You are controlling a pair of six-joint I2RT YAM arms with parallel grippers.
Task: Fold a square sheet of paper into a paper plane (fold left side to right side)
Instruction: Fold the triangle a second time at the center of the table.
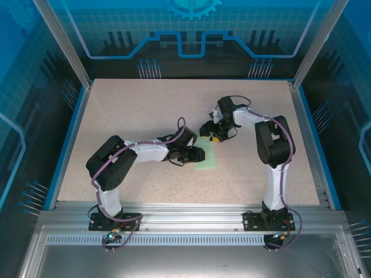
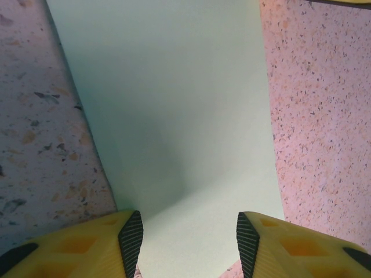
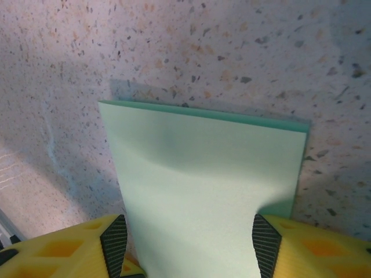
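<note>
Mint-green square sheet of paper (image 1: 206, 160) lies mid-table (image 1: 133, 110), folded to a narrow strip, layers slightly offset. Left gripper (image 1: 201, 154) at its left edge, right gripper (image 1: 213, 138) at its far end, both jaws apart, clamping nothing. Risk: a dragging fingertip skews the loose layers, crease sets crooked

- The sheet of paper (image 3: 203, 191) is plain pale mint green and unmarked, with a darker green strip along its far edge.
- The worktop (image 1: 145, 110) is beige with dark and tan speckles, edged in blue.
- The left hand (image 2: 189, 234) and right hand (image 3: 190, 240) are yellow, with black ribbed pads (image 2: 131, 237).
- The arms (image 1: 148, 152) are black and white.
</note>
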